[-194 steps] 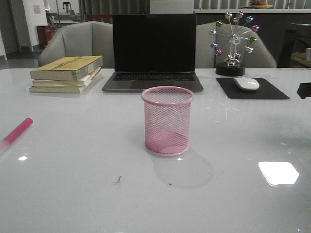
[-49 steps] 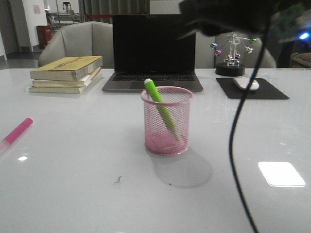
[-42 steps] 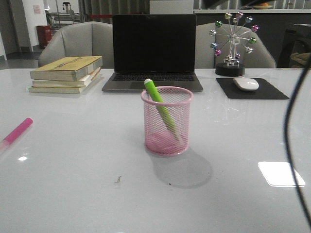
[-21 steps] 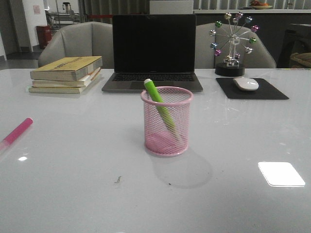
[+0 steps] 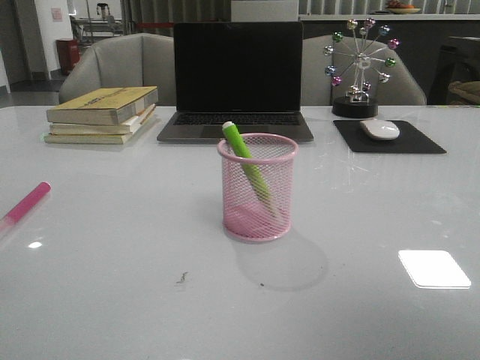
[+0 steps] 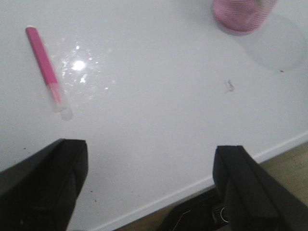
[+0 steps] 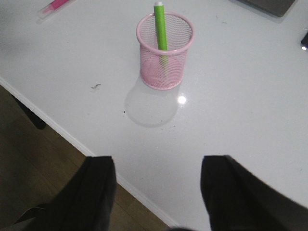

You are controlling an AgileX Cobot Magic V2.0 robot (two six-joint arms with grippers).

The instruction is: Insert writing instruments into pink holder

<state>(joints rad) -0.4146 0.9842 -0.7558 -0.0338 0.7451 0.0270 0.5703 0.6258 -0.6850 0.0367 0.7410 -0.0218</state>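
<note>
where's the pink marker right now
In the front view the pink marker lies flat on the white table at the far left edge, well left of the pink holder and nearer the camera than the stacked books.

This is an office. On the white desk (image 5: 112, 285), an open laptop (image 5: 237, 79) sits at twelve o'clock, stacked books (image 5: 103, 114) at ten, and a mouse (image 5: 380, 129) on its black pad (image 5: 390, 137) at two. Grey armchairs (image 5: 120, 64) stand behind the desk.

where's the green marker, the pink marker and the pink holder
green marker (image 5: 241, 145), front view, on its green barrel above the rim
pink marker (image 6: 41, 57), left wrist view, mid barrel
pink holder (image 7: 166, 67), right wrist view, on its mesh wall
</note>
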